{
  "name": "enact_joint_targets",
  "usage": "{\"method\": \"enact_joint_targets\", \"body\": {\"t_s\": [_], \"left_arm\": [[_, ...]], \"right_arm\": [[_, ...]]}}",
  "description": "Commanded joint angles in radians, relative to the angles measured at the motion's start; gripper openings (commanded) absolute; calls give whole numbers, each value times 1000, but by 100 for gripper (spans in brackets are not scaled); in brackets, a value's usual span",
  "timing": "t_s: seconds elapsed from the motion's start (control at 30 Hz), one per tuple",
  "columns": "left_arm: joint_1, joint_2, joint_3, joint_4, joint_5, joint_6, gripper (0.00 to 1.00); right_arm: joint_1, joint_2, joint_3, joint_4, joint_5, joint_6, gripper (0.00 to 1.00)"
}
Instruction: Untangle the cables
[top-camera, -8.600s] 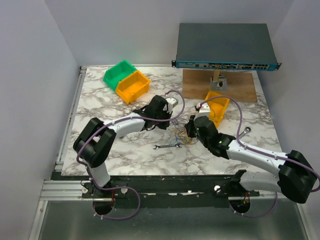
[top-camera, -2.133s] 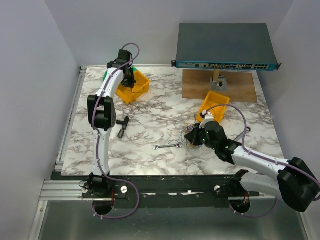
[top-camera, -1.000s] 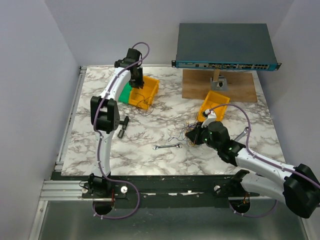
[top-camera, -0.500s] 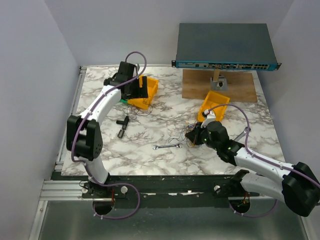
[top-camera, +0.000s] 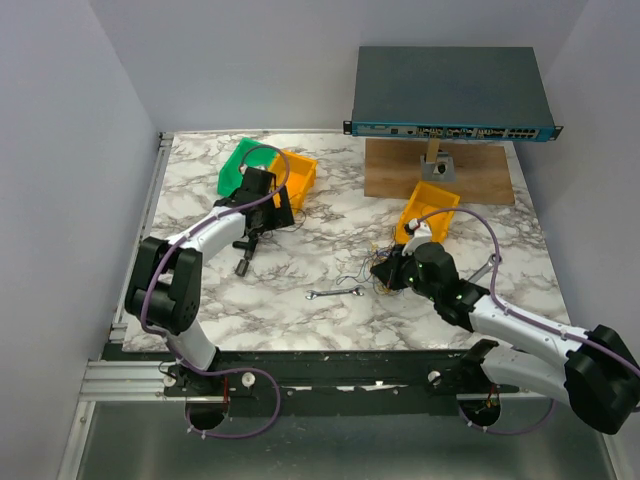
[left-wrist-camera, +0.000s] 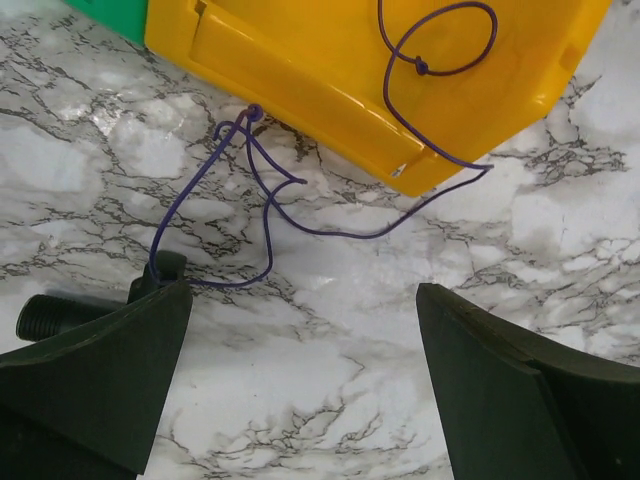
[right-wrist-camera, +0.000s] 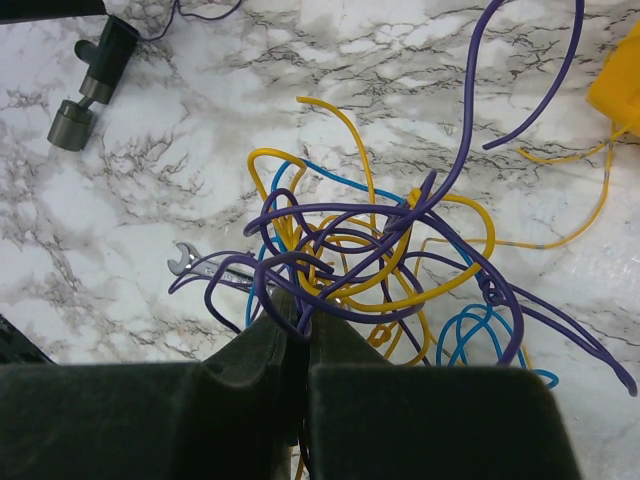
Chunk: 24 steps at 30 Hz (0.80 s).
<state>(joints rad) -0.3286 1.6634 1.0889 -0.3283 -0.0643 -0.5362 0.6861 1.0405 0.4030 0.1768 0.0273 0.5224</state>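
Right now, in the right wrist view, the right gripper (right-wrist-camera: 297, 325) fills the bottom of the frame. Its two fingers are pressed together, and a purple strand of the cables (right-wrist-camera: 370, 250) runs into the seam between them. The cables form a knot of purple, yellow and blue loops in the middle of that frame, held up off the marble worktop (right-wrist-camera: 150, 190). A silver wrench (right-wrist-camera: 205, 268) pokes out from under the knot's left side. One purple end arcs away to the upper right, and a thin yellow strand trails toward the right-hand yellow bin (right-wrist-camera: 622, 80) at the right edge. A black tool (right-wrist-camera: 92, 82) lies in the upper left corner.

In the top view the knot sits a little right of centre, just below the right-hand yellow bin, with the wrench to its lower left.

In the left wrist view the left gripper (left-wrist-camera: 302, 295) stands wide open with nothing between its fingers, which show in the two lower corners. Above them a single purple cable (left-wrist-camera: 265, 195) lies apart from the knot. It curls over the worktop, one end looping up against the wall of the left-hand yellow bin (left-wrist-camera: 300, 80) across the top of the frame, the other reaching down to the black tool at the left edge. A green bin (left-wrist-camera: 110, 15) shows in the upper left corner.
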Motion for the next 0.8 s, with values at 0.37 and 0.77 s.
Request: {"method": "enact_joint_targets", "body": {"t_s": [0.37,0.77], "left_arm": [[-11,192,184,-70,-62,-43,83],[-76,357,357,-405,-53,48,64]], "right_arm": [[1,-45,3,-8,-20,-4,1],[-1,-67,-3,-8,-20,1,1]]}}
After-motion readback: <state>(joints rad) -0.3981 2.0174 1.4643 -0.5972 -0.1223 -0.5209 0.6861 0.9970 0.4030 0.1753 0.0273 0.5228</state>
